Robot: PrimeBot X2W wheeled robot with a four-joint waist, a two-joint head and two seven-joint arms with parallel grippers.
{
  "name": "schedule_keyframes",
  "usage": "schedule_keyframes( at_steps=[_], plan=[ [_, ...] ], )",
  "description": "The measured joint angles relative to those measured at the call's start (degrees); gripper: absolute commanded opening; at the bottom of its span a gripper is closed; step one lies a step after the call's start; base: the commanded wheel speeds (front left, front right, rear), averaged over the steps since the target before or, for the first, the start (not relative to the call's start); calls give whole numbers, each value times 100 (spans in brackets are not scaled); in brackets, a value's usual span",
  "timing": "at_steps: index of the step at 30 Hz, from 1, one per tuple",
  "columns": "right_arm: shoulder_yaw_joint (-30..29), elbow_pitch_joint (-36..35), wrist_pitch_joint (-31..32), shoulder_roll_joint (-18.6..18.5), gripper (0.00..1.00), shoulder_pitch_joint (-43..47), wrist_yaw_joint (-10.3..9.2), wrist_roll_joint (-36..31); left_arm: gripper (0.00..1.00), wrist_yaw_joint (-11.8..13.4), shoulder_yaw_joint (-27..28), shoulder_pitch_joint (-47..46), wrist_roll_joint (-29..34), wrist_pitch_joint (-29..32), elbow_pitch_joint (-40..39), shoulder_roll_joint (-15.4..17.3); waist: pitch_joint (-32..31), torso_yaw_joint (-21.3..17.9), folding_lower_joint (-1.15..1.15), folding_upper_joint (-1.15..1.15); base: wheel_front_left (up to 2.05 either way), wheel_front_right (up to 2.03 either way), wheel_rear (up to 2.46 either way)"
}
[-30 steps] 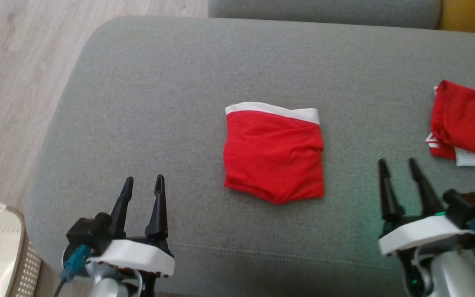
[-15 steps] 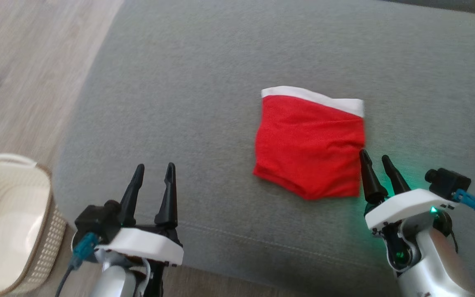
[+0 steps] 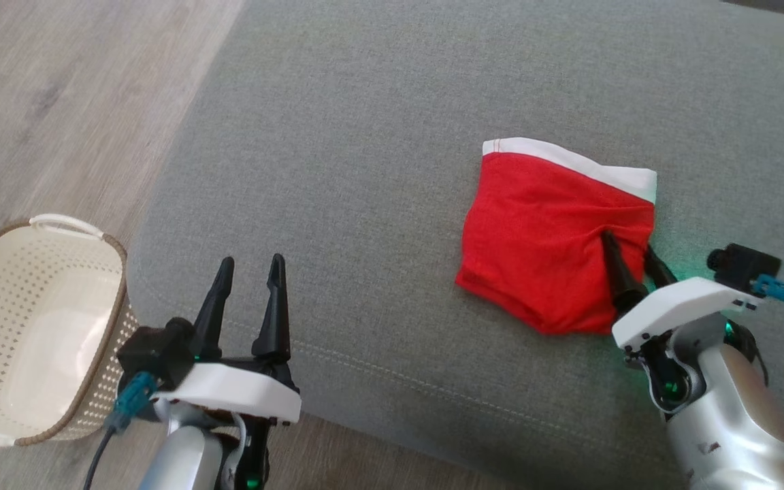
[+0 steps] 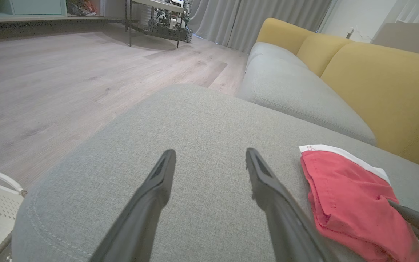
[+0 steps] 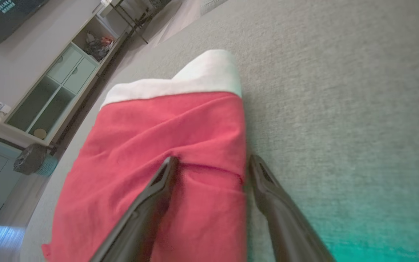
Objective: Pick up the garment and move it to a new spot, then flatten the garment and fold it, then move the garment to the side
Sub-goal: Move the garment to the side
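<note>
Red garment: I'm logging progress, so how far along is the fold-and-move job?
Folded, not yet moved: the red garment lies flat and folded on the grey cushion. In hand: the right tool is open, straddling the garment's right edge, not yet closed. Left: grip it and move it aside. The left tool hangs open over bare cushion.

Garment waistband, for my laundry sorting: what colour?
White waistband on the red garment; head view shows it best.
</note>
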Motion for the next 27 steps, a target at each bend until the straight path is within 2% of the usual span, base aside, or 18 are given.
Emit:
schedule_keyframes(
  at_steps=[1,2,3,6,11,19,25,27],
  plan=[
    [36,5,34,-5,69,-5,0,1,100,1,-1,2,-7,0,1,0,-6,-1,0,0,0,0,0],
    [79,22,33,-7,27,-14,1,-4,100,1,-1,3,-8,0,2,0,-11,-7,0,0,0,0,0],
    [149,46,26,-16,0,-29,1,-64,100,1,-2,3,-8,0,2,0,-16,-15,0,0,0,0,0],
    [380,155,-152,-42,0,-98,1,-350,100,3,5,3,-7,0,2,0,-31,-68,0,0,0,0,0],
    [725,278,-609,-223,0,-98,5,-1210,100,0,7,4,-2,0,3,-1,-57,-234,0,0,0,0,0],
    [1137,79,-789,-500,0,-383,5,-2401,100,-56,59,1,112,0,-9,0,-72,-728,0,0,0,0,0],
    [1292,-226,-753,-745,0,-739,5,-2596,100,-160,46,-81,200,0,-24,1,-6,-1193,0,0,0,0,0],
    [1346,-335,-646,-959,0,-845,5,-2621,100,-204,38,-226,240,0,-38,1,42,-1400,0,0,0,0,0]
  ],
)
